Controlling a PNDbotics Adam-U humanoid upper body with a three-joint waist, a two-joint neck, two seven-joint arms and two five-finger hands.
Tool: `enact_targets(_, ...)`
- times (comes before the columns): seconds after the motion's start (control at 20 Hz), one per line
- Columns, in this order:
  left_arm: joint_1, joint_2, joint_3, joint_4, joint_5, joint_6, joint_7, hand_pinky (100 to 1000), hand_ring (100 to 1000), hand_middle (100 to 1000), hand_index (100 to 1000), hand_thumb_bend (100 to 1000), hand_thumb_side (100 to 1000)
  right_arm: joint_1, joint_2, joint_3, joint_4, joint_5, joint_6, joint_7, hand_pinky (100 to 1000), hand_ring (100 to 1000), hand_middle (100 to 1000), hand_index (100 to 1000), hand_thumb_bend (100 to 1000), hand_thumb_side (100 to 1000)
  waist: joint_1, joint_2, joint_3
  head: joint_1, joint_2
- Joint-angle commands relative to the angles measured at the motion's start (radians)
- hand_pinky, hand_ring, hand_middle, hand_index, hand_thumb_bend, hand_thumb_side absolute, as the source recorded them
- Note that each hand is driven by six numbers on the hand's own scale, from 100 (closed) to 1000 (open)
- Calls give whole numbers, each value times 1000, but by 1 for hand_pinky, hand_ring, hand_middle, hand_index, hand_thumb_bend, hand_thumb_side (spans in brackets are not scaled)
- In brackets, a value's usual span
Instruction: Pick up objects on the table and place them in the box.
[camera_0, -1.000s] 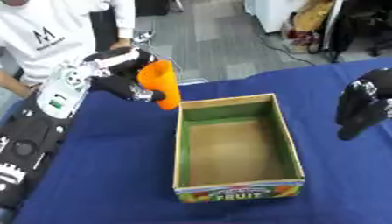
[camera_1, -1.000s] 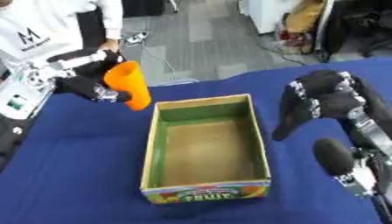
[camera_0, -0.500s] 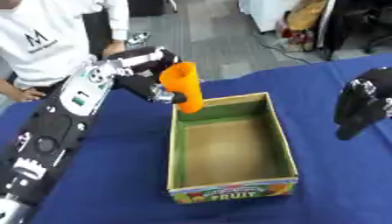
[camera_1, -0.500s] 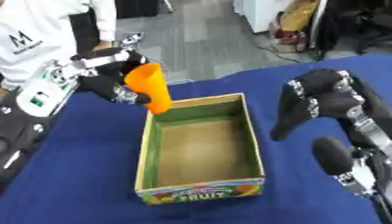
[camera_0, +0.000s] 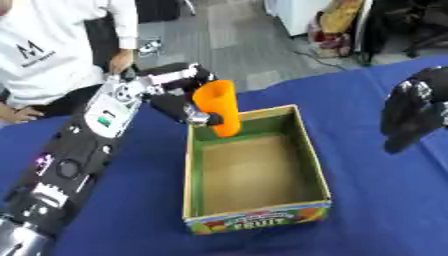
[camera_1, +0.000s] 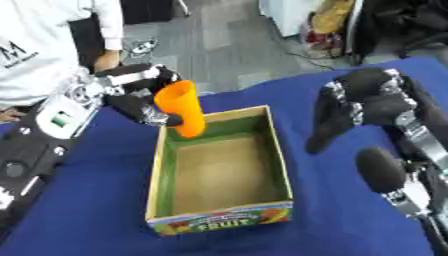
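With left hand (camera_0: 179, 95) curled round the orange cup (camera_0: 219, 107) above the box's (camera_0: 255, 216) far-left corner and right hand (camera_1: 363, 102) idle, fingers hanging relaxed: best carried further over the middle, lowered, then released.

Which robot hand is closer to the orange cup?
Left. The left robot hand holds the orange cup over the box's far corner; the right robot hand hangs beyond the box's other side.
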Motion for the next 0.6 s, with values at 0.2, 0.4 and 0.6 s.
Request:
enact_targets(0.2, -24, 18, 3, 11, -91, -31, -43, 594, 668, 758, 856, 897, 450, -22, -5, -1, -15, -10, -101, 121, 100, 360, 380, 538, 116, 996, -5, -24, -1, 5, 4)
enact_targets(0.4, -23, 16, 18, 20, -154, -30, -93, 1000, 1000, 1000, 1000, 1000, 552, -22, -6, -1, -15, -13, -101, 126, 100, 361, 379, 538, 116, 996, -6, -24, 1, 0, 4)
enact_targets(0.6, -22, 15, 33, 24, -158, -39, -87, 1000, 1000, 1000, 1000, 1000, 575, -20, -7, -2, -15, -14, -101, 128, 100, 361, 379, 538, 117, 995, -8, -23, 3, -3, 4)
